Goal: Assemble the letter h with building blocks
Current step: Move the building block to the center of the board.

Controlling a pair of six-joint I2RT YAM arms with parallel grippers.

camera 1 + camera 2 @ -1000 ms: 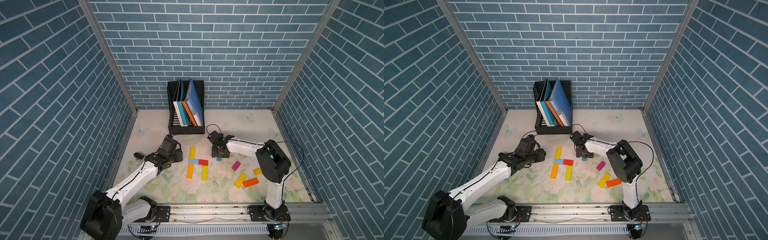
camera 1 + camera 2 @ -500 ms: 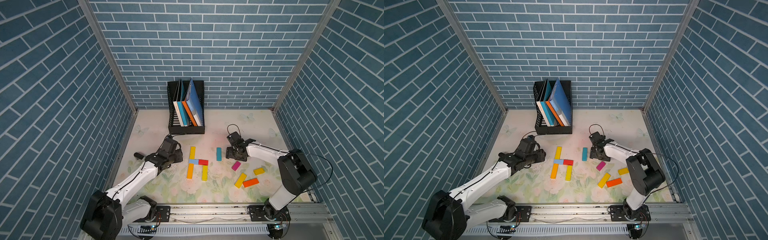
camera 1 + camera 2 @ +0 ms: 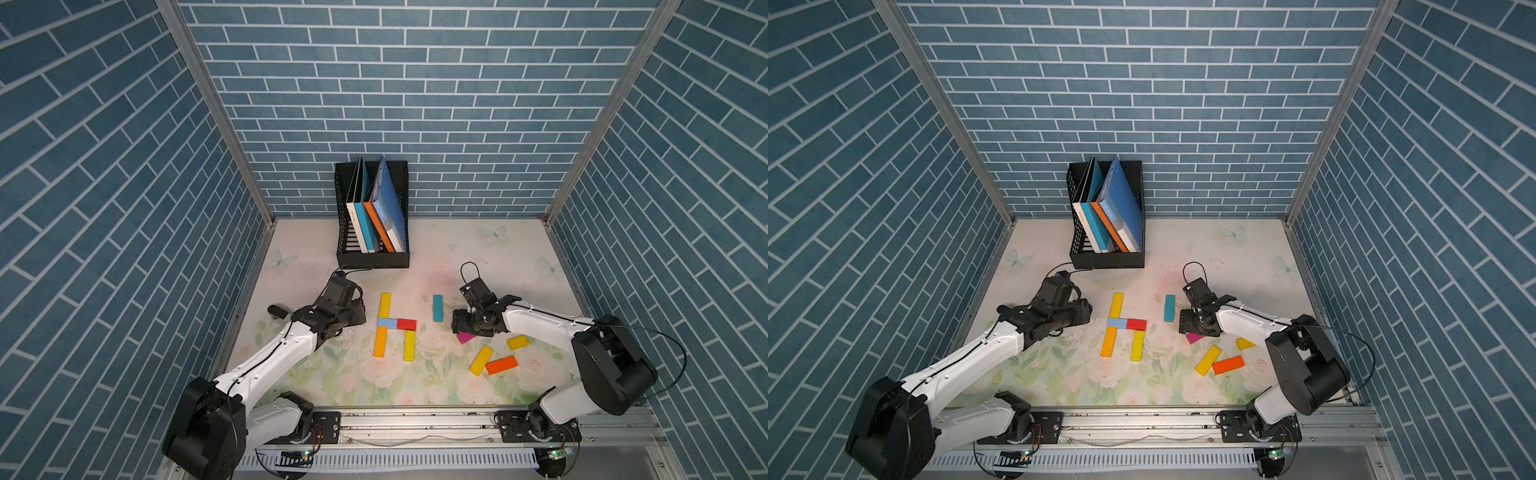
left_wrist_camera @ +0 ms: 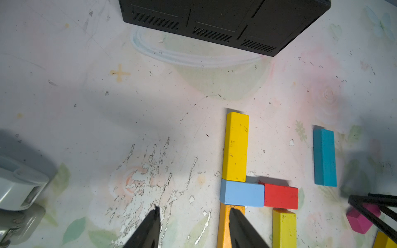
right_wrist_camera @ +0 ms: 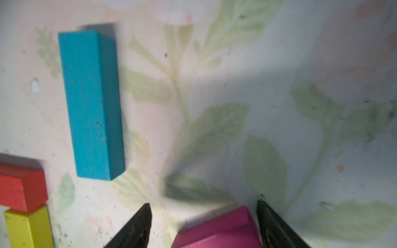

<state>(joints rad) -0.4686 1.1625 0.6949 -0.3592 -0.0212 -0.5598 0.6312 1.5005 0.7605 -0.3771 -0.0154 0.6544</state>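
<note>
The letter h (image 3: 387, 323) lies flat mid-table: a yellow block (image 4: 235, 147) and an orange block (image 3: 380, 341) form the stem, light blue (image 4: 242, 193) and red (image 4: 280, 196) blocks the crossbar, and a yellow block (image 3: 409, 345) the leg. A teal block (image 3: 437, 308) lies alone to its right. My right gripper (image 5: 203, 204) stands open astride a magenta block (image 5: 217, 227), with a gap on one side. My left gripper (image 4: 194, 208) is open and empty just left of the stem, one finger (image 4: 240, 227) over the orange block.
A black file rack (image 3: 372, 261) with upright books stands at the back centre. Loose yellow (image 3: 481, 360), orange (image 3: 501, 365) and short yellow (image 3: 517, 342) blocks lie front right. Brick walls enclose three sides, and a rail (image 3: 415, 424) runs along the front.
My right gripper has left the teal block lying beside the h and swung right and forward over the magenta block. The left arm has not moved.
</note>
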